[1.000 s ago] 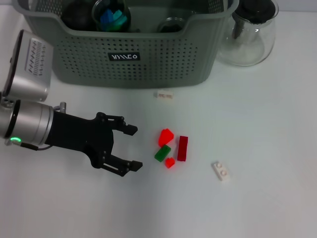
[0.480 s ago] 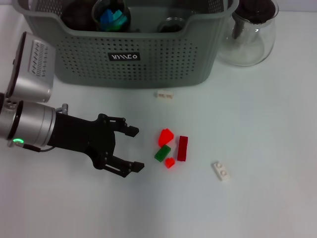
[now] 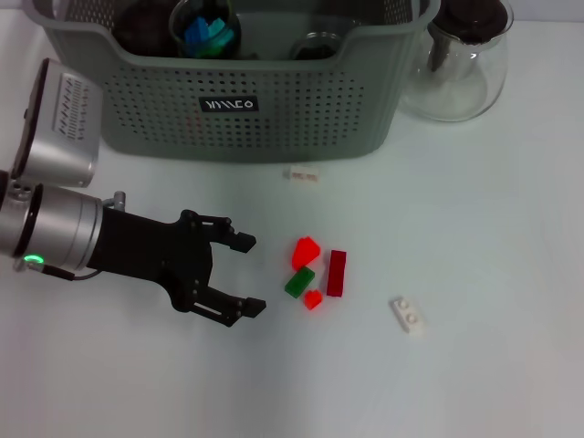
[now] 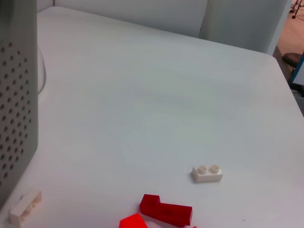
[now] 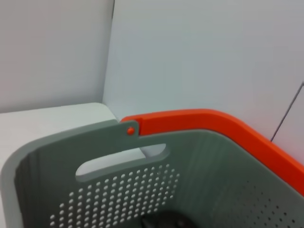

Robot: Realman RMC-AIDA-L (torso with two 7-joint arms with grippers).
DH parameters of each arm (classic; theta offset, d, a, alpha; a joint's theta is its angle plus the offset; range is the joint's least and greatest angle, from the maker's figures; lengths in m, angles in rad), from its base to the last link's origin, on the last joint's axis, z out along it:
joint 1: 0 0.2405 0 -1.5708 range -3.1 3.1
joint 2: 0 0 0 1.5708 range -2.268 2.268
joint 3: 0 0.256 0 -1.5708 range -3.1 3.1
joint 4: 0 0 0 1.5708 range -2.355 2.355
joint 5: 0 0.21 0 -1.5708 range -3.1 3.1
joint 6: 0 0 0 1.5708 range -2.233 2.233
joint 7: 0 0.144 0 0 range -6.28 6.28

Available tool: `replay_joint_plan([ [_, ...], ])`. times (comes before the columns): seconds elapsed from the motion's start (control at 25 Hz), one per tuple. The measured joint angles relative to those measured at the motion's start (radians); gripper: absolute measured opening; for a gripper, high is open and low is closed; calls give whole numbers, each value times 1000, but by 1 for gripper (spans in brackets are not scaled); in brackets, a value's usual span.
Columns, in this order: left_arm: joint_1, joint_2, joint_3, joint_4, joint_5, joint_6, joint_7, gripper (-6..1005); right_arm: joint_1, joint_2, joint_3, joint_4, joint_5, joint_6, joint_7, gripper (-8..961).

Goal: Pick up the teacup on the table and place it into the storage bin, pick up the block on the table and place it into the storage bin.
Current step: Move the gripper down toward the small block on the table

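Note:
The grey-green storage bin stands at the back of the table; its perforated wall also shows in the left wrist view. Inside it sit a round cup with blue pieces and a glass cup; I cannot tell which is the teacup. A cluster of blocks lies mid-table: bright red, green, small red and dark red. My left gripper is open and low over the table, just left of the cluster, holding nothing. The right gripper is out of view.
A clear glass teapot with a black lid stands right of the bin. A white two-stud block lies right of the cluster. A small white piece lies in front of the bin. The right wrist view shows a grey perforated wall with an orange rim.
Over the last second my left gripper has edged slightly toward the blocks and toward the table's front. The blocks have not moved.

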Motion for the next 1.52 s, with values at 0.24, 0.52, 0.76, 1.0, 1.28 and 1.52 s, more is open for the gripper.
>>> replay_joint_plan([
  [0.24,1,0,0,0,0,4,0,894,-97,-4,6,-159,4,-68,34,686],
  [0.52,2,0,0,0,0,9,-10,894,-303,-11,18,-468,88,-256,39,915],
  [0.76,3,3,0,0,0,10,-11,893,-522,-13,73,-745,176,-571,20,944],
  [1.0,4,5,0,1,0,9,-11,893,-632,-37,176,-848,180,-963,52,943],
  [1.28,8,5,-5,3,0,-4,-11,894,-647,-79,222,-851,-41,-1251,203,941],
  [1.52,12,0,-8,1,0,-19,-13,894,-599,-47,175,-841,-324,-1277,207,940],
])
